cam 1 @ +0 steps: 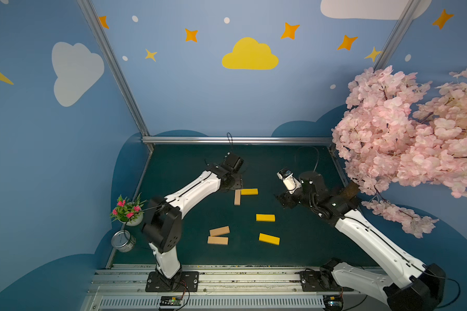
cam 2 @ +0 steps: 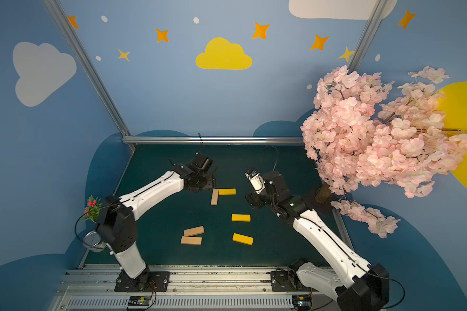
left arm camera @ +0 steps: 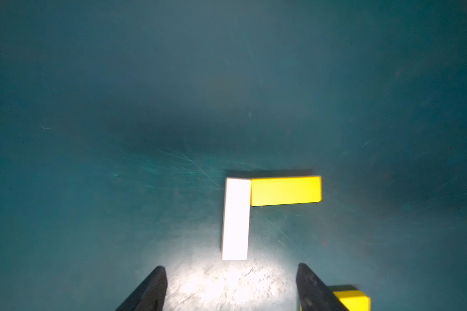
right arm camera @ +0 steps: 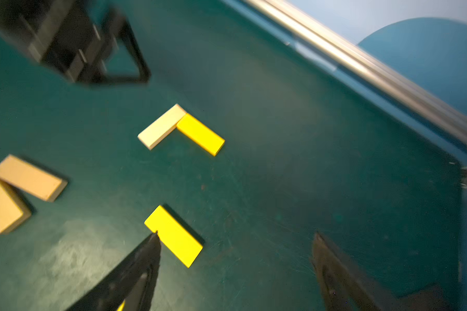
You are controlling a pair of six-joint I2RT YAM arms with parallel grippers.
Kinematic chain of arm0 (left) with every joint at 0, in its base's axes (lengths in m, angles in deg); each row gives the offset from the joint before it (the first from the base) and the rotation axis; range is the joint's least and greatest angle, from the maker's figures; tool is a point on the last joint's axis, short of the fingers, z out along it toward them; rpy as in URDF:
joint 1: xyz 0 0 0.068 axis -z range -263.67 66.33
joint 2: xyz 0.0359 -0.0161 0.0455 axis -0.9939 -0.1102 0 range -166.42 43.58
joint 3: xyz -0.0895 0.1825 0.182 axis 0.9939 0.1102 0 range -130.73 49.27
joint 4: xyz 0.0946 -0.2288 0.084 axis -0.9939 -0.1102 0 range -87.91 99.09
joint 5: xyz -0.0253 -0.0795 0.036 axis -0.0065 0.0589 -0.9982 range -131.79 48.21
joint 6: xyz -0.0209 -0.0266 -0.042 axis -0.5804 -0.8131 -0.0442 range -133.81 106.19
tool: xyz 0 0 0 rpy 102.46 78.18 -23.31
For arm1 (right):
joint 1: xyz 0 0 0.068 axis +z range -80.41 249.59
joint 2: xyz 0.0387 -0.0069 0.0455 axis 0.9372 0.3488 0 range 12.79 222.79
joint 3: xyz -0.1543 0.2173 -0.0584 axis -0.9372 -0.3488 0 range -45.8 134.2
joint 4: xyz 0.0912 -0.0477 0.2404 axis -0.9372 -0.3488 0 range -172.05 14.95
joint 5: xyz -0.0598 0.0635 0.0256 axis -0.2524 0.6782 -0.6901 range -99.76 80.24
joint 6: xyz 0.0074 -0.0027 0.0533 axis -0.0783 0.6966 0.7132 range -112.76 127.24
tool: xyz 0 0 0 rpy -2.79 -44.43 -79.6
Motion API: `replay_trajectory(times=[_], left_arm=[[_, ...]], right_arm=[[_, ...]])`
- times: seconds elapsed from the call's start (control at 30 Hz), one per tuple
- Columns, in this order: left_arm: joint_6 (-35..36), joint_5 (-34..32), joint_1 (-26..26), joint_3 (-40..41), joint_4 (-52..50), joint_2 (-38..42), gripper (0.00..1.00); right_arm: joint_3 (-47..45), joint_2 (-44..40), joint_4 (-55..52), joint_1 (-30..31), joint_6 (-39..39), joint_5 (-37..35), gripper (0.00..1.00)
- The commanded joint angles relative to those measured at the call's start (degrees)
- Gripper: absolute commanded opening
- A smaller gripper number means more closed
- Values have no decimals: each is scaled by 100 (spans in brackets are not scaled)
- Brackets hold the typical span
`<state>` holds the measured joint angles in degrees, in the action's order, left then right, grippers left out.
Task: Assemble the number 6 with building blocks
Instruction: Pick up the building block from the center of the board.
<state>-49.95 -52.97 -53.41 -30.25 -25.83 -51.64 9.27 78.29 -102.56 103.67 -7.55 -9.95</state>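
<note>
1. Number 6 so far: placed tan bar (cam 1: 237, 197) and placed yellow bar (cam 1: 249, 191) touch at a right angle, forming the corner (cam 2: 216, 191). Four bars lie loose on the green mat (cam 1: 308, 242).
2. Left gripper (left arm camera: 230, 269): just beside the corner, jaws apart, nothing between them. In the wrist view the tan bar runs lengthwise ahead of the gap.
3. Right gripper (right arm camera: 236, 234): out past the placed yellow bar's free end, apart from the corner. Jaws are wide and empty.
4. Key relation: the nearer loose yellow bar (cam 1: 265, 217) lies on the arm-base side of the corner, long axis parallel to the placed yellow bar. The right gripper is the closer one, so this is probably its pick.
5. Farther loose yellow bar (cam 1: 269, 239): farther out on the same side, slightly skewed. Loose tan pair (cam 1: 219, 231): out from the corner on the left arm's side, just beside each other; contact unclear.
6. Hard to read:
   - The left fingers are hidden under the wrist in both top views.
   - The tan bar is washed out white in the left wrist view.
   - A yellow bar is cut off behind a finger in the left wrist view.
   - The right wrist view is blurred.
</note>
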Motion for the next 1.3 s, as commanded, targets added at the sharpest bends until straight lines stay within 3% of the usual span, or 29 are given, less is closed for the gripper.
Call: replay_trajectory(times=[0.0, 0.1, 0.2, 0.3, 0.57, 0.87, 0.97, 1.07, 1.27], left_arm=[[118, 401, -588, 1121, 1357, 849, 77], [318, 669, -1036, 1969, 1683, 1602, 78], [507, 847, -1303, 2638, 1647, 2270, 78], [589, 979, -1441, 3257, 1654, 2895, 79], [624, 1019, -1597, 4008, 1335, 3974, 81], [661, 1039, -1646, 4108, 1081, 4338, 81], [719, 1010, -1644, 4132, 1071, 4482, 81], [731, 967, -1646, 4147, 1066, 4598, 81], [700, 960, -1648, 4151, 1079, 4644, 81]], right_arm=[[181, 369, -806, 71, -1247, 1354, 89], [458, 922, -1444, 131, -2007, 1436, 88], [892, 1746, -2346, 150, -2744, 1368, 77], [1379, 2640, -2924, 263, -2637, 1155, 79], [1436, 3558, -2226, 597, -2705, 305, 78], [1621, 4336, -1725, 459, -2759, -194, 69], [1634, 4478, -1707, 441, -2750, -262, 54], [1656, 4584, -1737, 445, -2730, -437, 10], [1696, 4203, -1625, 480, -2627, 39, 3]])
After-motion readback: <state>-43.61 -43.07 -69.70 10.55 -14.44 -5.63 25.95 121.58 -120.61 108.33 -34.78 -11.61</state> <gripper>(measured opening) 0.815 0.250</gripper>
